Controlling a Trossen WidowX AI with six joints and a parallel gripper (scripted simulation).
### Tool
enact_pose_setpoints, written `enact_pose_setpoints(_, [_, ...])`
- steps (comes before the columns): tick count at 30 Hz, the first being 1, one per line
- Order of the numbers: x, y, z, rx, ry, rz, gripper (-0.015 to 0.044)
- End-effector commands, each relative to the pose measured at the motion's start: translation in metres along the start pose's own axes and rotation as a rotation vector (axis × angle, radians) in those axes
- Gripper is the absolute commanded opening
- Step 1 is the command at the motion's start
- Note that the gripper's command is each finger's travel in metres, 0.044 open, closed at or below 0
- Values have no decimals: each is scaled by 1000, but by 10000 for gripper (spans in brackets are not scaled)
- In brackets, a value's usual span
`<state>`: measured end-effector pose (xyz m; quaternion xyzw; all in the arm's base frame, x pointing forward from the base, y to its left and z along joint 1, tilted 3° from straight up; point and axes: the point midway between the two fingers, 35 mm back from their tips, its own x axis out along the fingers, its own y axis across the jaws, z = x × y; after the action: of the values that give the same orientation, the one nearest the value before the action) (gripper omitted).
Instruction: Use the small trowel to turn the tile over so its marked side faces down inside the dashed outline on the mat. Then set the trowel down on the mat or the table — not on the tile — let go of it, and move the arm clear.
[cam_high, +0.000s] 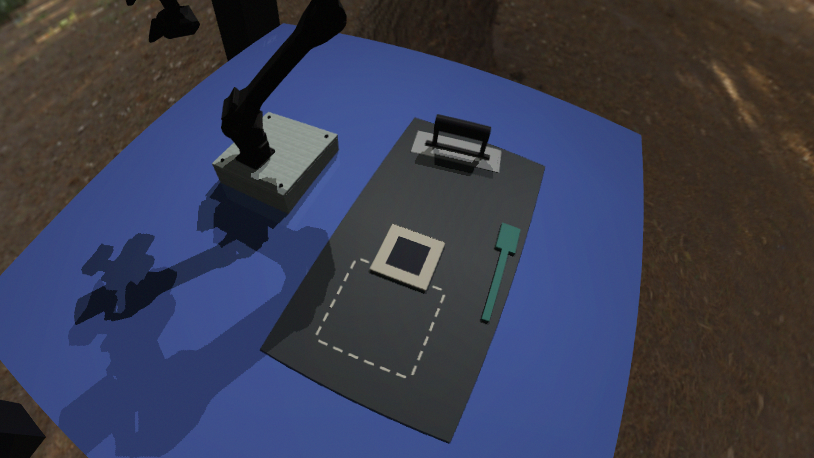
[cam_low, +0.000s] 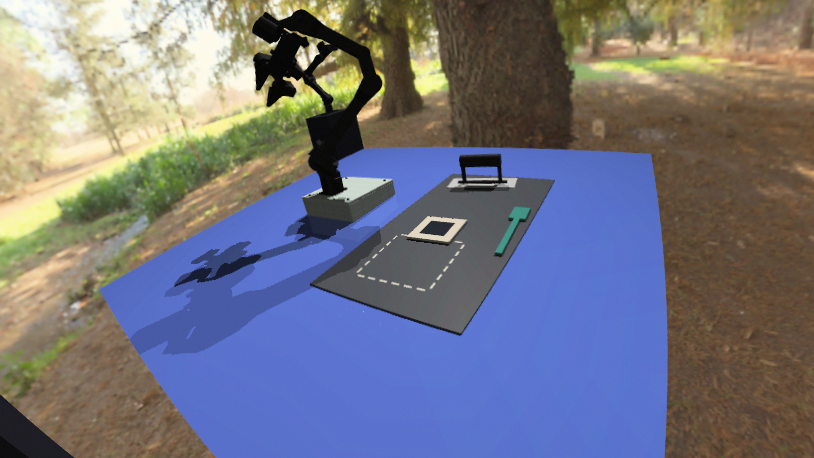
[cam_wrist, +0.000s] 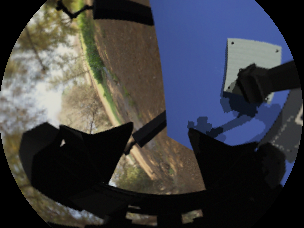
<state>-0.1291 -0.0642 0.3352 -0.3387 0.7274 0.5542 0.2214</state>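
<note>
Your end effector (cam_low: 274, 81) (cam_wrist: 162, 128) stands wide, holding nothing. The tile (cam_high: 381, 251) (cam_low: 416, 229) lies below and well apart from it, the trowel (cam_high: 494, 281) (cam_low: 508, 234) farther off. Approach the trowel's handle squarely, keeping clear of the tile.

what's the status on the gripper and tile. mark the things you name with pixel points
Gripper (cam_low: 274, 84) (cam_wrist: 162, 128) open, raised away from mat (cam_high: 364, 404) (cam_low: 449, 316). Tile (cam_high: 379, 260) (cam_low: 420, 229) flat, marked side up, overlapping outline's edge (cam_high: 364, 363) (cam_low: 389, 283). Green trowel (cam_high: 495, 284) (cam_low: 508, 236) unheld on mat. Nothing covering tile.
</note>
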Motion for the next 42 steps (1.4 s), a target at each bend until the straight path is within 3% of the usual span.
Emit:
enact_pose_setpoints(1, [0,0,0,0,0,0,374])
enact_pose_setpoints(11, [0,0,0,0,0,0,111])
enact_pose_setpoints(21, [0,0,0,0,0,0,100])
enact_pose_setpoints(25, [0,0,0,0,0,0,0])
enact_pose_setpoints(37, [0,0,0,0,0,0,0])
enact_pose_setpoints(41, [0,0,0,0,0,0,100])
enact_pose_setpoints(42, [0,0,0,0,0,0,100])
